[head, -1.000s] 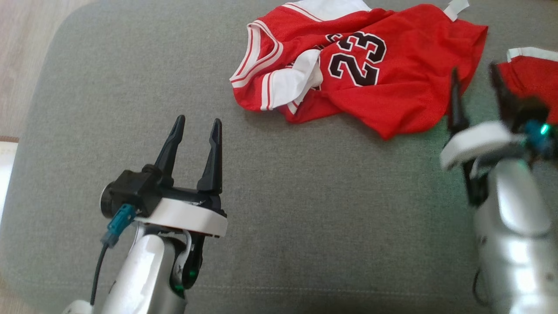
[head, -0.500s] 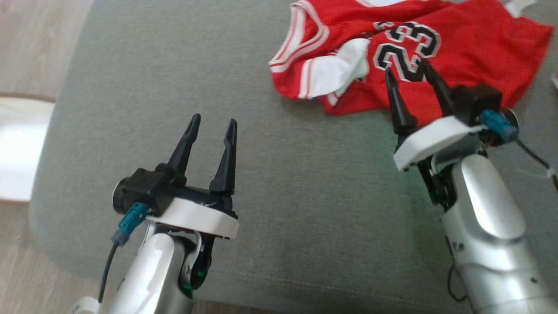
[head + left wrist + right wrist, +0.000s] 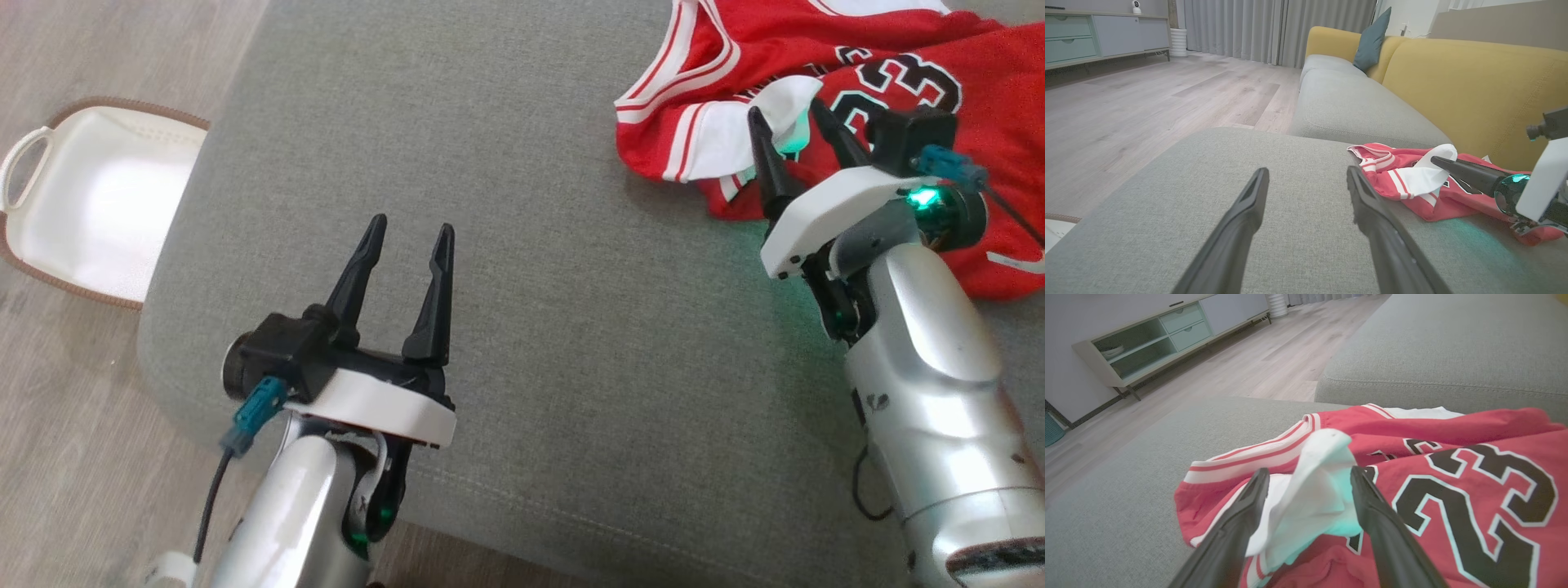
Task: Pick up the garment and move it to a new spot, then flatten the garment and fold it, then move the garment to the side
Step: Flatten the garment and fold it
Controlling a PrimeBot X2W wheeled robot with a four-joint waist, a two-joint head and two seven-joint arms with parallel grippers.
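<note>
A wide grey seat cushion sits on a pale wooden floor. Behind it stands a sofa with a yellow back, and a low cabinet and grey curtains line the far wall. On the floor, just off the cushion's left edge, lies a white basket with a brown rim.

The red jersey lies crumpled on the far right part of the cushion and runs past the top and right edges of the head view. Its black number 23 faces up, and a white fold stands up near the striped trim.

The left jaws are wide open and hold nothing. Their dark fingers hang over bare cushion, well apart from the jersey.

The right jaws are also spread wide and not closed on anything. They sit at the jersey's near edge. In the right wrist view the raised white fold stands between the two fingers. Whether either finger touches the cloth I cannot tell. A green glow from the right wrist tints the fabric beside it.
</note>
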